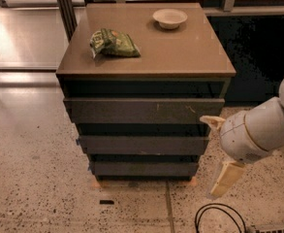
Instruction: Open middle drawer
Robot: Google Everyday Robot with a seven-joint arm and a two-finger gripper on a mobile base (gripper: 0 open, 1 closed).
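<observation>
The middle drawer [144, 145] is the dark grey flat front in the centre of the three-drawer cabinet, with a small blue tag [77, 141] at its left end. It is shut, so its inside is hidden. My gripper [208, 157] hangs just off the cabinet's right side, level with the middle drawer's right end. Its two pale fingers are spread apart, one fingertip [205, 119] by the top drawer's right corner and the other [218, 188] down near the floor. It holds nothing and is not touching the drawer front.
The top drawer [144, 110] has pale scratch marks, and the bottom drawer [144, 169] sits below. On the cabinet top [180, 47] lie a green snack bag [113, 42] and a white bowl [169, 18]. A black cable [219, 220] loops on the speckled floor.
</observation>
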